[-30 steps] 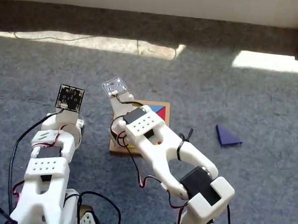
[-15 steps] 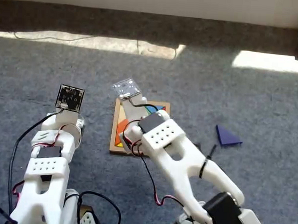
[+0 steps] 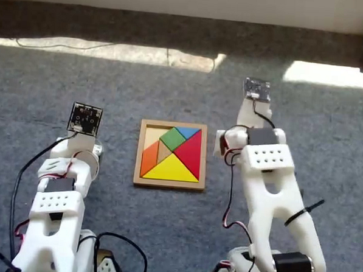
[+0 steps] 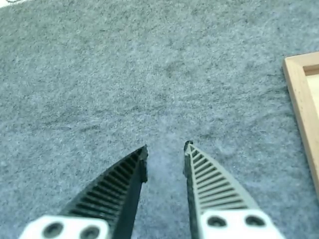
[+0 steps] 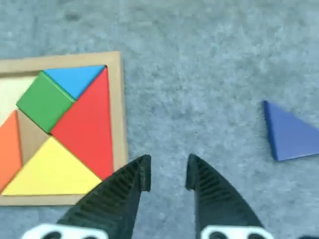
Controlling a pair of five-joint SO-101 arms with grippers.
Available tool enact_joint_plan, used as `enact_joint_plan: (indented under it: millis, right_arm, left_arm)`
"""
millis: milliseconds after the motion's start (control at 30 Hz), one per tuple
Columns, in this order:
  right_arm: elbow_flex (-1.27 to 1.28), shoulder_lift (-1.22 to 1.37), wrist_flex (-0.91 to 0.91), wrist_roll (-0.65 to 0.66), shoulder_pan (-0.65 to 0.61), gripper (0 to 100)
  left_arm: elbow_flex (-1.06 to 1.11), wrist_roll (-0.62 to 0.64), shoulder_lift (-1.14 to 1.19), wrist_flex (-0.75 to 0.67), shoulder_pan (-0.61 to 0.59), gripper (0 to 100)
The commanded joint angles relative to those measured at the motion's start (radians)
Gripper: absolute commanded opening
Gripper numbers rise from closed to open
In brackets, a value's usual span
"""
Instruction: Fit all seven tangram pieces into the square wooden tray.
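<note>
1. The grey carpet (image 3: 164, 232) covered the whole floor. Sunlit patches (image 3: 328, 73) lay at 12 and 2 o'clock, and a pale wall (image 3: 176, 0) ran along the far edge.
2. The right arm (image 3: 270, 183) had changed most. A second before, it lay across the tray and hid most of it. Now it had swung off and stood at 3 o'clock of the tray, pointing toward 12.
3. The left arm (image 3: 60, 190) had kept its place at 9 o'clock of the tray.
4. The square wooden tray (image 3: 138, 155) sat flat on the carpet at centre, now fully uncovered.
5. Inside the tray:
   - the red triangle (image 3: 191, 152) filled the 3 o'clock side;
   - the yellow triangle (image 3: 170, 169) filled the 6 o'clock side;
   - the orange piece (image 3: 148, 158) lay at 9 o'clock;
   - the green square (image 3: 171, 138) and the light blue triangle (image 3: 188, 132) lay at 12 o'clock;
   - a small tan triangle (image 3: 163, 153) sat at the middle;
   - bare wood showed in the 11 o'clock corner.
6. The dark blue triangle (image 5: 289, 132) lay on the carpet well apart from the tray.
7. The right gripper (image 5: 168, 164) hung over bare carpet between the tray and the dark blue triangle, jaws slightly parted and holding nothing.
8. The left gripper (image 4: 165, 147) hung over the carpet near the tray's edge, jaws likewise a little apart and empty.
</note>
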Motion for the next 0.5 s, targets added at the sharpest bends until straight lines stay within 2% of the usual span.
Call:
enact_joint_plan:
  millis: [0, 233, 467]
  right_arm:
    - [0.001, -0.048, 0.053, 0.262, 0.079, 19.4]
    - [0.051, -0.047, 0.059, 0.787, 0.206, 27.0]
    - [0.079, -0.045, 0.021, 0.982, 0.302, 34.0]
  left_arm:
    - [-0.012, 0.006, -0.027, -0.002, -0.008, 13]
    - [-0.012, 0.006, -0.027, -0.002, -0.008, 13]
    - [-0.012, 0.006, -0.027, -0.002, -0.002, 13]
